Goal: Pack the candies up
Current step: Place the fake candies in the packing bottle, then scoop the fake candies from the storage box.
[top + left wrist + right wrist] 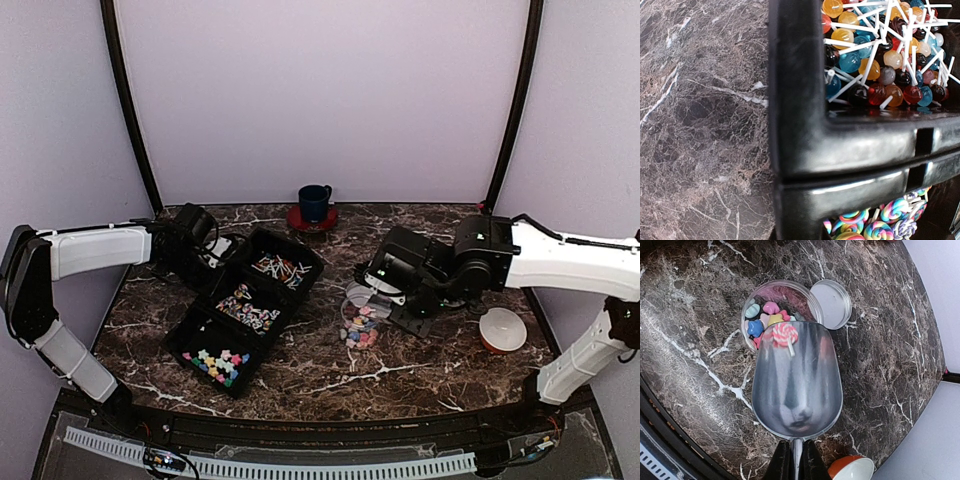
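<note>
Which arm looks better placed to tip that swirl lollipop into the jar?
Right. Its gripper holds the metal scoop, swirl lollipop at its lip, over the open jar; the left arm sits by the tray.

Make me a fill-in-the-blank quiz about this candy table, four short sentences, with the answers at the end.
1. The metal scoop is held by the robot's ___ arm.
2. The scoop carries exactly ___ swirl lollipop.
3. The black tray is divided into ___ compartments.
4. The mug standing on the red coaster is ___ in colour.

Missing words: right; one; three; blue.
</note>
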